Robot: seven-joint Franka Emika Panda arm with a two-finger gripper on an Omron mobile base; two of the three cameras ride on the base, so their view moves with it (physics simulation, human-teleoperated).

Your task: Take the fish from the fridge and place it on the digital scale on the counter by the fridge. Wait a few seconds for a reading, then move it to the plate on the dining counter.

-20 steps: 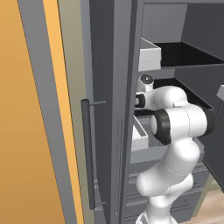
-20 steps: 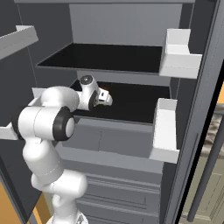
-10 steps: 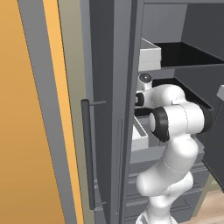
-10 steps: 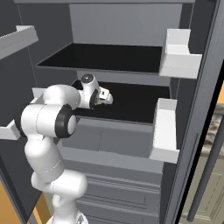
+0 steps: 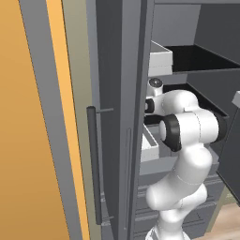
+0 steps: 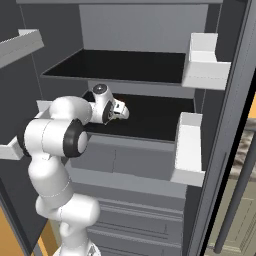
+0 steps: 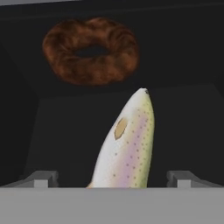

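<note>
since a second ago my arm has pushed the gripper a little farther into the open fridge, over its dark middle shelf. on the hand camera the fish lies on that shelf, pointing away between the spread fingertips, untouched. beyond it sits a brown doughnut.

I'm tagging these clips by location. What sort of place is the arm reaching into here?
Most likely the inside of an open fridge: dark shelves, white door bins, and food in front of the gripper, namely a fish and a brown doughnut.
</note>
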